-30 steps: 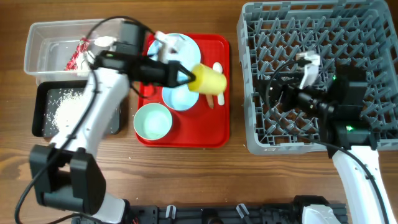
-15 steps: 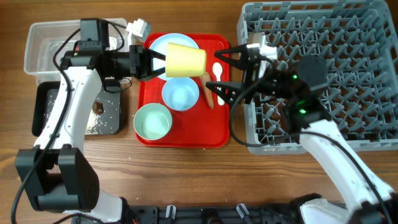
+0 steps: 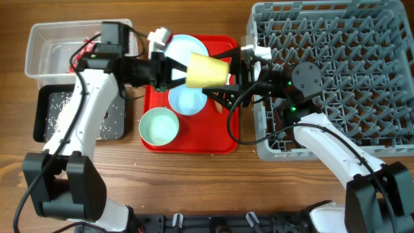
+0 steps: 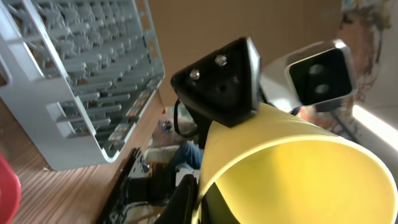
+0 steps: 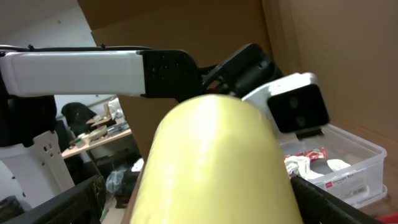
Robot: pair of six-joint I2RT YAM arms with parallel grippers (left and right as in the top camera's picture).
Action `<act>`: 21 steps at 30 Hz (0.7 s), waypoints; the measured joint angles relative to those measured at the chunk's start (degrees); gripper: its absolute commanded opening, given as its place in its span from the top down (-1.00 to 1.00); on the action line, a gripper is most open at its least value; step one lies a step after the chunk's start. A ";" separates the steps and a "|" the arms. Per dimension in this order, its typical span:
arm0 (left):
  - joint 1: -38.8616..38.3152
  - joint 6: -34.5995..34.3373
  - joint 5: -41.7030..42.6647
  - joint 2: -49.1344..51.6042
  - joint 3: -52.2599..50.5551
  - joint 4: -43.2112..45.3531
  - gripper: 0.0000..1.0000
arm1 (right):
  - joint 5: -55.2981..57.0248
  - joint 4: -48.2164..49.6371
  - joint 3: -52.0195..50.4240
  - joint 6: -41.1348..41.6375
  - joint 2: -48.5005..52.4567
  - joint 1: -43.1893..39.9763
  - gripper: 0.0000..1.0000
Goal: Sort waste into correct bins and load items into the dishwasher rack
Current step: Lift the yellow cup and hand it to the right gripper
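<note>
I am clamping the yellow cup (image 3: 208,70) in my left gripper (image 3: 176,71) above the red tray (image 3: 194,139) while my right gripper (image 3: 229,75), having just closed the gap, is straddling its end wide open, likely receiving it for the rack (image 3: 336,39).

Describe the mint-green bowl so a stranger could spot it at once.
Start at the red tray left of the grey rack. The mint-green bowl sits upright in its near-left corner. It alone is green; the smaller bowl and plate behind it look pale blue.
</note>
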 measured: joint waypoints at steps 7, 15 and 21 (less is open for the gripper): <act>-2.23 -0.15 -2.54 0.00 0.00 -0.46 0.92 | 0.52 -0.04 0.00 0.85 0.00 -0.02 -0.43; -2.12 0.02 -3.89 -0.04 0.00 -0.50 0.92 | 1.97 -2.58 0.02 1.01 0.02 -0.13 -0.27; -2.12 -0.02 -4.55 -0.04 0.00 -0.37 0.92 | 1.97 -3.34 0.04 0.76 0.02 -0.13 -0.52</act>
